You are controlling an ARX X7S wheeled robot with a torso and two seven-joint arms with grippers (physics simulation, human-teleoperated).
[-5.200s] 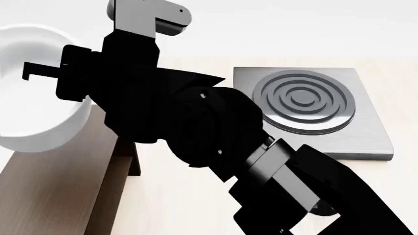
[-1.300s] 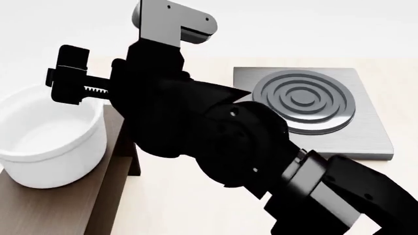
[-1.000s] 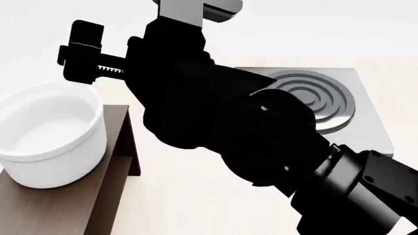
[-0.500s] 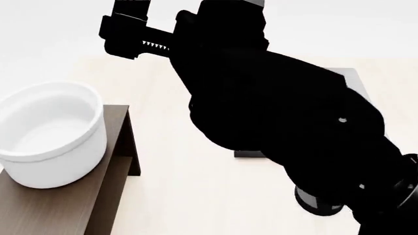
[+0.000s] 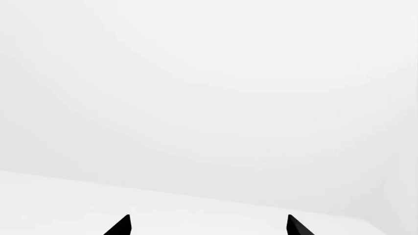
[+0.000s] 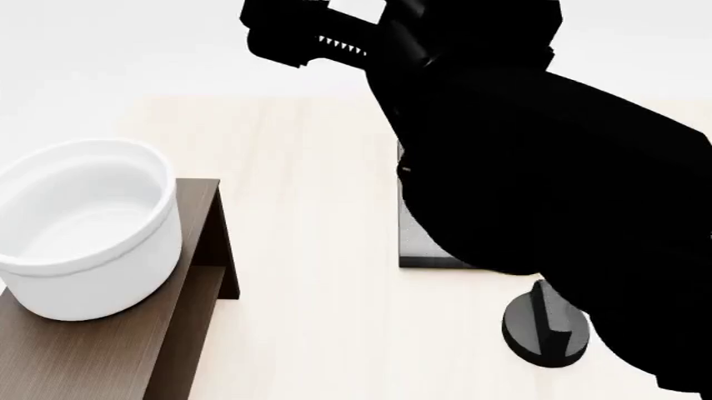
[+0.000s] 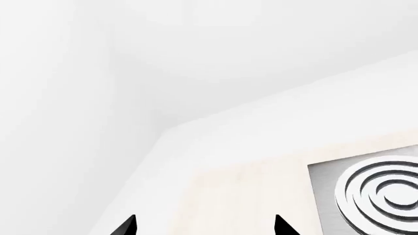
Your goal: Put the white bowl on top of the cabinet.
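1. Right gripper (image 7: 203, 226): only two black fingertips (image 7: 128, 226) show in right wrist view, set apart, nothing between. Faces pale wall and far table edge.
2. Left gripper (image 5: 207, 226): two black tips, also spread, nothing held; view shows blank white only.
3. Head view: large black arm (image 6: 534, 167) fills upper right, raised above table (image 6: 312, 250). A toothed black gripper part shows at top centre; which arm it belongs to, can't tell.
4. White bowl (image 6: 83, 237): upright on cabinet (image 6: 100, 354) top, at left, near its far end. Not touched by any gripper.
5. Stove plate (image 7: 365, 191): grey, ringed, on table right of cabinet; mostly hidden behind arm in head view.
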